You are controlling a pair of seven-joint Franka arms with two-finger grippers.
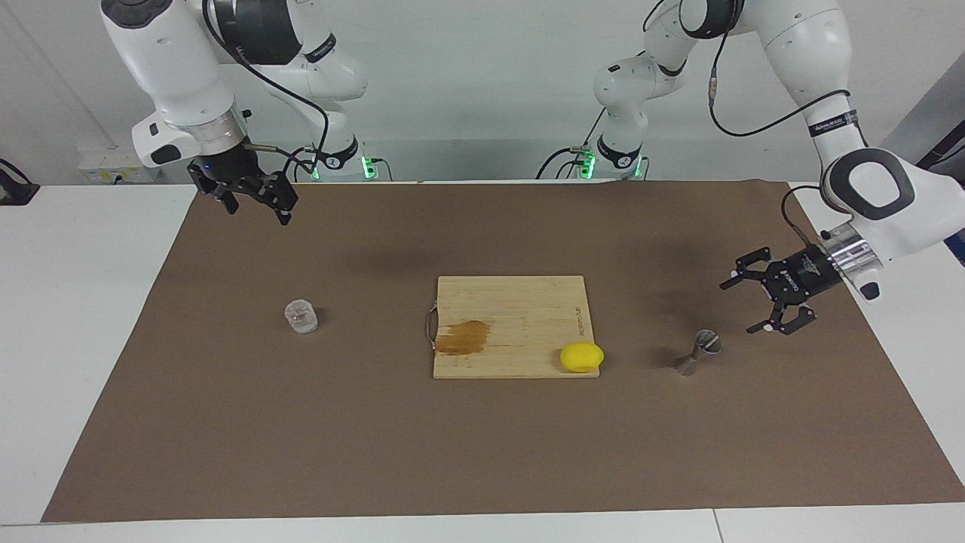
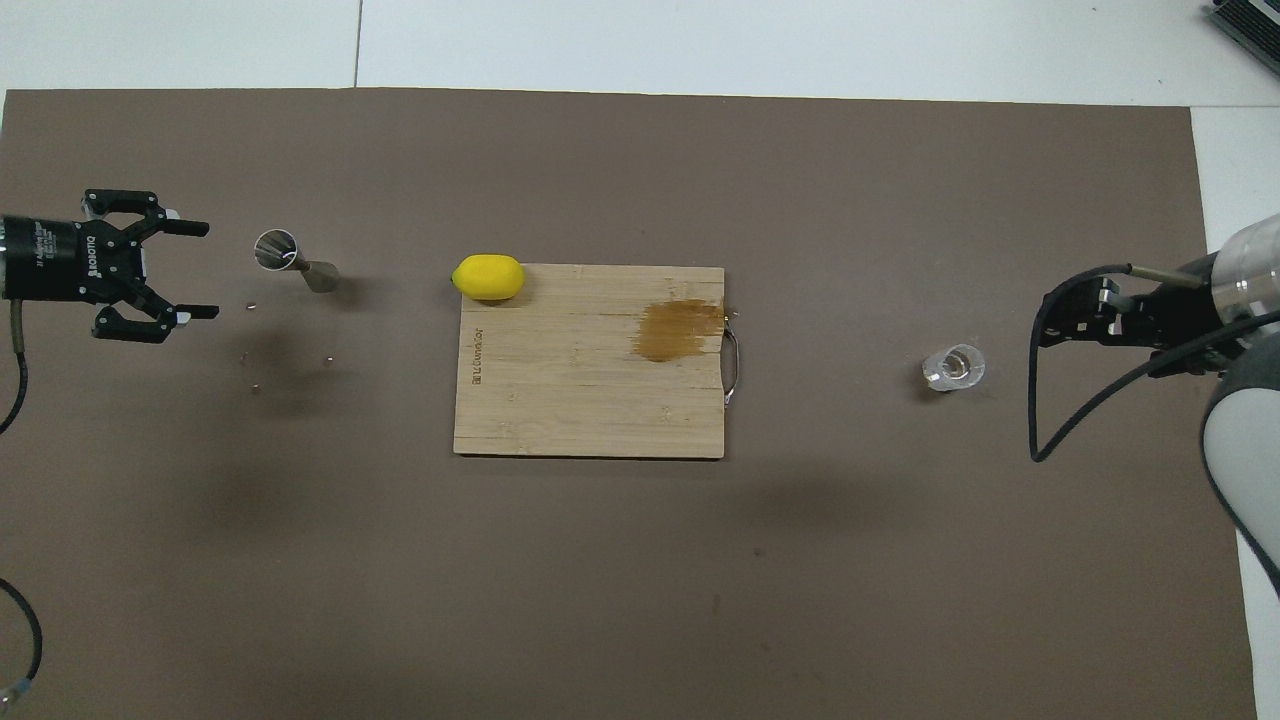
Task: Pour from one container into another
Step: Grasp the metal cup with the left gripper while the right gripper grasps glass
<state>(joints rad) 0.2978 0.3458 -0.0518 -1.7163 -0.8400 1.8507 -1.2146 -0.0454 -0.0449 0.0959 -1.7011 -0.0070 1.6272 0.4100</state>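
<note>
The clear textured glass tumbler (image 1: 301,317) (image 2: 953,367) stands upright on the brown mat toward the right arm's end of the table. The steel hourglass jigger (image 1: 697,353) (image 2: 290,261) stands on the mat toward the left arm's end. My left gripper (image 1: 737,308) (image 2: 208,270) hangs low over the mat beside the jigger. It is turned sideways, open, with its fingers pointing at the jigger and a gap between them and it. My right gripper (image 1: 258,211) (image 2: 1045,320) is open and empty, raised over the mat's edge, apart from the tumbler.
A wooden cutting board (image 1: 520,302) (image 2: 560,400) with a brown stain lies mid-table between the two containers. A yellow lemon (image 1: 581,357) (image 2: 488,277) sits at its corner nearest the jigger. A few tiny specks (image 2: 255,385) lie on the mat near the jigger.
</note>
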